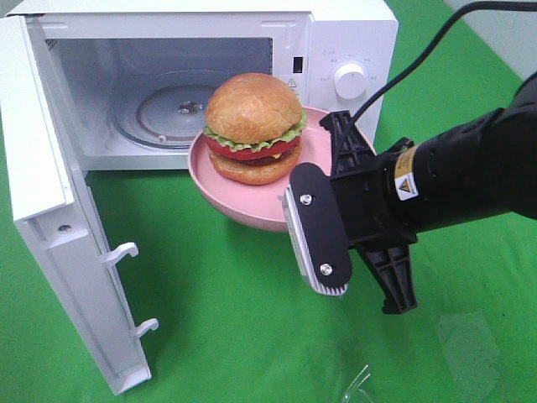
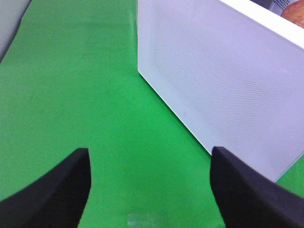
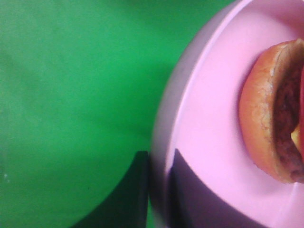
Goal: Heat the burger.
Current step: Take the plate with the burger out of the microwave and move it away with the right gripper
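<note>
The white microwave [image 1: 344,50] stood with its door [image 1: 59,243] swung wide and its glass turntable [image 1: 168,109] bare. The right hand [image 1: 323,222], clamped on the pink plate [image 1: 239,201] rim, held the burger [image 1: 254,128] before the opening, not yet inside. The left hand [image 2: 149,190] hung open, empty, left of the door. Loading, shutting and heating remained, I judged.

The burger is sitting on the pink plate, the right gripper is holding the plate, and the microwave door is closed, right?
Not quite: the microwave door is open, swung wide so the glass turntable inside shows in the exterior high view. The rest holds: the burger sits on the pink plate, and the right gripper is shut on the plate's rim.
</note>
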Motion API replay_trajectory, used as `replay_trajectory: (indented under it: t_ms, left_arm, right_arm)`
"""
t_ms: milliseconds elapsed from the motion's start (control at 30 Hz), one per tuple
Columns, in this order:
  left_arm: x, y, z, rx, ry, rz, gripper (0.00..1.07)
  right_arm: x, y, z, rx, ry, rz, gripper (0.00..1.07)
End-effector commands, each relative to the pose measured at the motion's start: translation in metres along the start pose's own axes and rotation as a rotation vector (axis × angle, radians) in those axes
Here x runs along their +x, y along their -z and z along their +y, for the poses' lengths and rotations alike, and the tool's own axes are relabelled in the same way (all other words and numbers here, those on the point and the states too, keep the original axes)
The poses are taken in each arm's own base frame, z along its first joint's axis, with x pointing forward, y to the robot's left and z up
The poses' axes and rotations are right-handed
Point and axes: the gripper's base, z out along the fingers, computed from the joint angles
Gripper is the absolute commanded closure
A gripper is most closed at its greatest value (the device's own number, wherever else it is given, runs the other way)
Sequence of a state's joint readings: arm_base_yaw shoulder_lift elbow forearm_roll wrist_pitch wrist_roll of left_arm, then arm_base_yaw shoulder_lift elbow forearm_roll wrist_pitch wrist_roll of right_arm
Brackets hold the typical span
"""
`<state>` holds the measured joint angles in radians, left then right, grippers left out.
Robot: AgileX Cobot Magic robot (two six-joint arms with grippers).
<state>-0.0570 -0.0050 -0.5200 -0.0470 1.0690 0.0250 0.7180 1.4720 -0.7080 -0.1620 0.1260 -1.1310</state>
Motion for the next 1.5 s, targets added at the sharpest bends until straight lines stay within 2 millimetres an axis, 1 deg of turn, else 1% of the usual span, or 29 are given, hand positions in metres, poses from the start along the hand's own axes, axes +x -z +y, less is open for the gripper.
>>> replay_trajectory:
  t_ms: [33, 67, 100, 133, 167, 233, 267, 300, 333, 367, 433, 467, 500, 600, 633, 667, 733, 833, 900, 1000, 1067, 1267, 1500]
  left_arm:
    - [0.002, 0.002, -0.001, 0.006, 0.006, -0.012, 0.41]
    - [0.002, 0.002, -0.001, 0.006, 0.006, -0.012, 0.41]
    - [0.002, 0.002, -0.001, 0.006, 0.006, -0.012, 0.41]
    - [0.002, 0.002, -0.001, 0.006, 0.006, -0.012, 0.41]
    - [0.002, 0.002, -0.001, 0.006, 0.006, -0.012, 0.41]
    - [0.002, 0.002, -0.001, 0.006, 0.006, -0.012, 0.41]
    - [0.002, 0.002, -0.001, 0.006, 0.006, -0.012, 0.41]
    - [0.002, 0.002, -0.001, 0.006, 0.006, -0.012, 0.41]
    - [0.002, 0.002, -0.001, 0.006, 0.006, -0.012, 0.41]
    - [0.002, 0.002, -0.001, 0.006, 0.006, -0.012, 0.41]
    - [0.002, 0.002, -0.001, 0.006, 0.006, -0.012, 0.41]
    - [0.002, 0.002, -0.001, 0.006, 0.006, -0.012, 0.41]
    - [0.002, 0.002, -0.001, 0.006, 0.006, -0.012, 0.41]
    - [0.002, 0.002, -0.001, 0.006, 0.006, -0.012, 0.41]
    - [0.002, 0.002, -0.001, 0.006, 0.006, -0.012, 0.41]
    - [0.002, 0.002, -0.001, 0.006, 0.006, -0.012, 0.41]
    - [0.002, 0.002, -0.001, 0.006, 0.006, -0.012, 0.41]
    - [0.002, 0.002, -0.001, 0.006, 0.006, -0.012, 0.41]
    - [0.002, 0.002, -0.001, 0.006, 0.006, -0.012, 0.41]
    - [0.002, 0.002, -0.001, 0.006, 0.006, -0.012, 0.41]
    - [0.002, 0.002, -0.001, 0.006, 0.006, -0.012, 0.41]
    - [0.002, 0.002, -0.001, 0.006, 0.006, -0.012, 0.41]
    - [0.002, 0.002, -0.001, 0.006, 0.006, -0.012, 0.41]
  right_arm:
    - [0.002, 0.024, 0.001, 0.102, -0.007, -0.033, 1.07]
    - [0.002, 0.024, 0.001, 0.102, -0.007, -0.033, 1.07]
    - [0.004, 0.032, 0.007, 0.102, -0.011, -0.031, 1.07]
    - [0.004, 0.032, 0.007, 0.102, -0.011, -0.031, 1.07]
    - [0.007, 0.039, 0.015, 0.090, -0.016, -0.025, 1.07]
    - [0.007, 0.042, 0.017, 0.089, -0.015, -0.023, 1.07]
    - [0.009, 0.049, 0.022, 0.085, -0.019, -0.019, 1.07]
    - [0.009, 0.049, 0.022, 0.085, -0.019, -0.019, 1.07]
    - [0.011, 0.056, 0.026, 0.086, -0.026, -0.015, 1.07]
    - [0.011, 0.056, 0.026, 0.086, -0.026, -0.015, 1.07]
    - [0.014, 0.069, 0.034, 0.089, -0.039, -0.010, 1.07]
    - [0.014, 0.069, 0.034, 0.089, -0.039, -0.010, 1.07]
    - [0.016, 0.074, 0.038, 0.089, -0.049, -0.006, 1.07]
    - [0.016, 0.077, 0.040, 0.087, -0.050, -0.002, 1.07]
    - [0.018, 0.083, 0.043, 0.082, -0.045, 0.013, 1.07]
    - [0.018, 0.083, 0.043, 0.082, -0.045, 0.013, 1.07]
    - [0.022, 0.095, 0.045, 0.090, -0.065, 0.038, 1.07]
    - [0.023, 0.097, 0.045, 0.091, -0.073, 0.043, 1.07]
    - [0.026, 0.106, 0.047, 0.097, -0.087, 0.077, 1.07]
    - [0.027, 0.108, 0.048, 0.095, -0.091, 0.085, 1.07]
    - [0.031, 0.112, 0.051, 0.074, -0.117, 0.123, 1.07]
    - [0.036, 0.114, 0.055, 0.046, -0.144, 0.182, 1.07]
    - [0.046, 0.116, 0.054, 0.079, -0.260, 0.289, 1.07]
